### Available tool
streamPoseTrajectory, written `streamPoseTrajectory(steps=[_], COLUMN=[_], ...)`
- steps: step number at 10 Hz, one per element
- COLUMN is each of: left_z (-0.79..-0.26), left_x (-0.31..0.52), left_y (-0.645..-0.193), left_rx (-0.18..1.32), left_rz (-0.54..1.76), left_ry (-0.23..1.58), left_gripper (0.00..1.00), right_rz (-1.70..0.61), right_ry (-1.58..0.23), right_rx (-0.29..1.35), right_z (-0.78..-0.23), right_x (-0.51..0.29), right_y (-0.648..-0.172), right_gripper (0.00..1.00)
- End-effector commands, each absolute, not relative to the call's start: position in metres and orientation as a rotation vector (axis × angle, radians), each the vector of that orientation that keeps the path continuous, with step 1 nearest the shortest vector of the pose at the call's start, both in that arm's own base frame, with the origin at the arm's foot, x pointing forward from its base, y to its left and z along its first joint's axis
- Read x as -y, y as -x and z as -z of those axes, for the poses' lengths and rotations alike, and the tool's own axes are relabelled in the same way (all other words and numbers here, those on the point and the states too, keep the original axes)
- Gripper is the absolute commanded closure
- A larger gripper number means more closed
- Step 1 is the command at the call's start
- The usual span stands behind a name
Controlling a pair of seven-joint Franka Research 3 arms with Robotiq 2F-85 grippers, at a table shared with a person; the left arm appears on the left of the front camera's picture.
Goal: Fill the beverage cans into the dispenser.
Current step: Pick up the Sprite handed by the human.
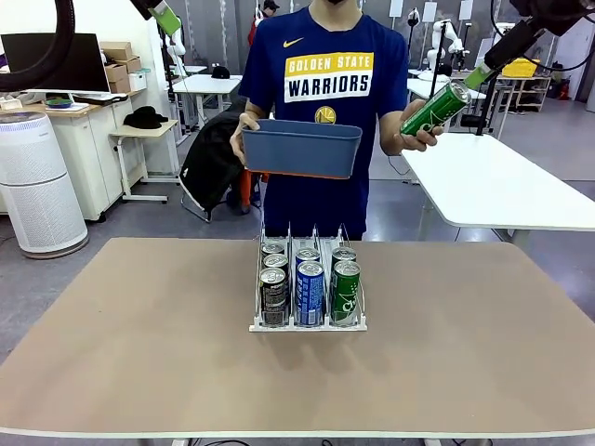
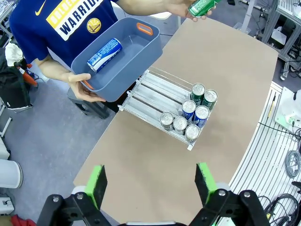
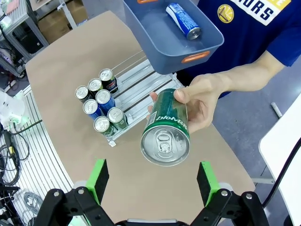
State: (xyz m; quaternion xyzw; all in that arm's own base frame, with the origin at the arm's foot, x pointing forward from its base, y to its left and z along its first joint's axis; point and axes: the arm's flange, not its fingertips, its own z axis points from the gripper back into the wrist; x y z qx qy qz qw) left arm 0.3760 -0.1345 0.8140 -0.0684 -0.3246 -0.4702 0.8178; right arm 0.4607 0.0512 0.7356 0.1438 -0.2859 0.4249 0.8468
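Left gripper (image 2: pixel 150 175): jaws spread wide with nothing between them; it hangs high over the near part of the table (image 2: pixel 141 165), looking down on the rack.
Right gripper (image 3: pixel 153 169): jaws equally wide and holding nothing; it is raised at the far right side of the table, facing the person's offered can.
Dispenser (image 2: pixel 150 89): stands at the middle of the table, its low lip towards the robot; the far parts of its three lanes are bare.
Loaded cans (image 1: pixel 310 293): seven upright at the robot's end of the lanes; in the front view three black in the left lane, two blue in the middle, two green in the right.
Green can (image 3: pixel 165 127): gripped round its body by the person's hand (image 3: pixel 200 101), tilted with its silver top towards the right gripper; it sits just ahead of the open jaws, touching neither pad.
Tub (image 1: pixel 302 149): dark blue, held in the air by the person's other hand (image 2: pixel 82 87) above the far end of the dispenser.
Blue can (image 2: pixel 104 54): lies on its side in the tub.
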Motion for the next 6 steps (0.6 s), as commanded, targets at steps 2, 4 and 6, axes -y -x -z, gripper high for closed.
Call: streamPoseTrajectory(steps=[2,4,6], left_z=[-0.813,-0.813,-0.813], left_x=[0.134,0.134,0.134], left_y=[-0.375,-0.375,-0.375], left_rx=[0.691,0.691,0.691], left_rz=[1.003,1.003,1.003], left_ry=[0.141,0.141,0.141], left_gripper=[0.00,0.00,0.00], right_rz=[-0.840,-0.850,-0.843], right_ry=[-0.288,-0.302,-0.291], right_rx=[0.632,0.623,0.627], right_z=[-0.729,-0.723,-0.715], right_x=[-0.057,-0.057,-0.062], right_y=[-0.469,-0.475,-0.481], right_gripper=[0.00,0.00,0.00])
